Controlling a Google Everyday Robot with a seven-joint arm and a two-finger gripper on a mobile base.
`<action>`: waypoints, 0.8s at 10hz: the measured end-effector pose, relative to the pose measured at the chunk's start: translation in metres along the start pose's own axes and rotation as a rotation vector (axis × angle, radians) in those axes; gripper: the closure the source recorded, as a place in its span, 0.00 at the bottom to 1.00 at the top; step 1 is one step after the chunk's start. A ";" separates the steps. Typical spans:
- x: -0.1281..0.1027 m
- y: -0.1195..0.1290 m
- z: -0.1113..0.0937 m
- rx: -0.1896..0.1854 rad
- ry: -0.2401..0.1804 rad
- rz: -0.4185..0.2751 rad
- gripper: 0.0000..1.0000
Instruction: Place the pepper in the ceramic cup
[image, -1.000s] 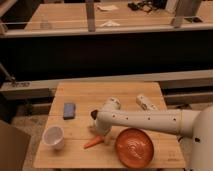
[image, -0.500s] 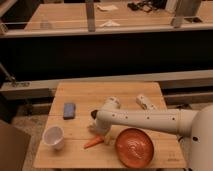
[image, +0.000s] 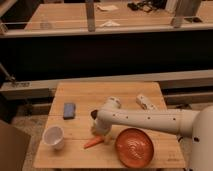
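Note:
The slim orange pepper (image: 93, 143) lies on the wooden table (image: 115, 92), near its front edge, pointing left. The white ceramic cup (image: 53, 136) stands upright at the table's front left, well apart from the pepper. My gripper (image: 96, 129) hangs at the end of the white arm, just above and slightly behind the pepper's right end. The arm reaches in from the right across the table. The gripper's tip is pale and partly hidden by the wrist.
A round orange plate (image: 134, 147) sits at the front right, close to the pepper. A blue flat object (image: 69, 110) lies at the left middle. A white block (image: 146, 101) lies at the back right. A light wooden table stands behind the table.

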 end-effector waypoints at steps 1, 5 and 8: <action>0.001 -0.002 -0.001 0.007 0.004 -0.002 0.45; 0.006 -0.007 -0.012 -0.007 0.032 -0.002 0.86; 0.012 -0.012 -0.026 -0.017 0.048 -0.010 1.00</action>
